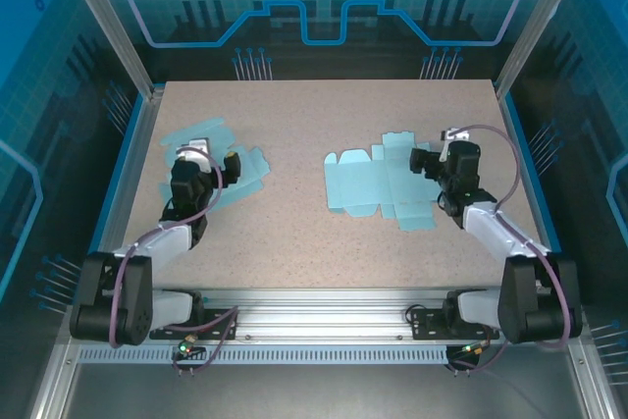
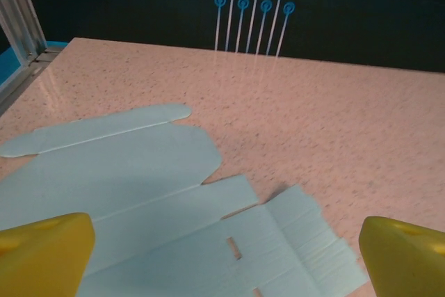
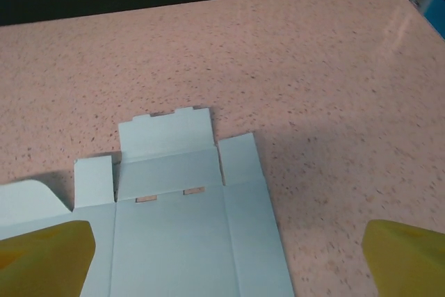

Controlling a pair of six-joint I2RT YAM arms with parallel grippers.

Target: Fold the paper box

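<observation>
2 flat paper box blanks lie on the table: the right blank just right of centre in the top view, the left blank at middle left. The right gripper hangs well above its sheet, yellow fingers spread wide and empty — the left gripper is likewise wide, holding nothing. No panel is raised yet. To begin well, I judge: pin the main panel, catch 1 side flap at its scored line, and lift slowly — thin card may skate on this smooth top.
</observation>
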